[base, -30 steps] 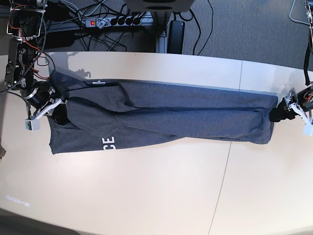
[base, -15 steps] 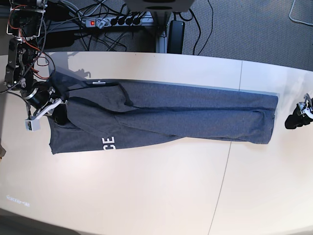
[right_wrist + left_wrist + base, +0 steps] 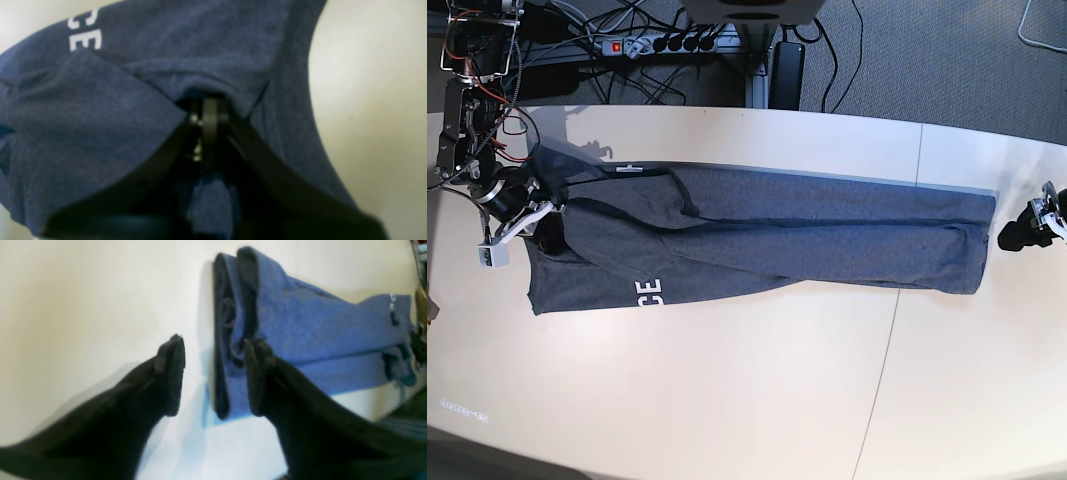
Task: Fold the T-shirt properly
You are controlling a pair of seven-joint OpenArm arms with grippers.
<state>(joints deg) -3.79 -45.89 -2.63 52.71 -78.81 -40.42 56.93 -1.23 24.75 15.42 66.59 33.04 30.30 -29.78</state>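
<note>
Base view: the T-shirt (image 3: 767, 238) is laid folded lengthwise across the table (image 3: 727, 400), stretched from 9 to 3 o'clock, white letters (image 3: 650, 291) seen near its 7 o'clock corner. The right gripper (image 3: 539, 222) is clamped on fabric at the 9 o'clock end. The left gripper (image 3: 1019, 236) is about half open, empty, just off the 3 o'clock edge.

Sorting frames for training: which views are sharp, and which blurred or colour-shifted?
Base: sharp, T-shirt grey. Left wrist: soft, fingers blurred, shirt looks bright blue on a washed-out table. Right wrist: blurry throughout, lettering still readable.
</note>
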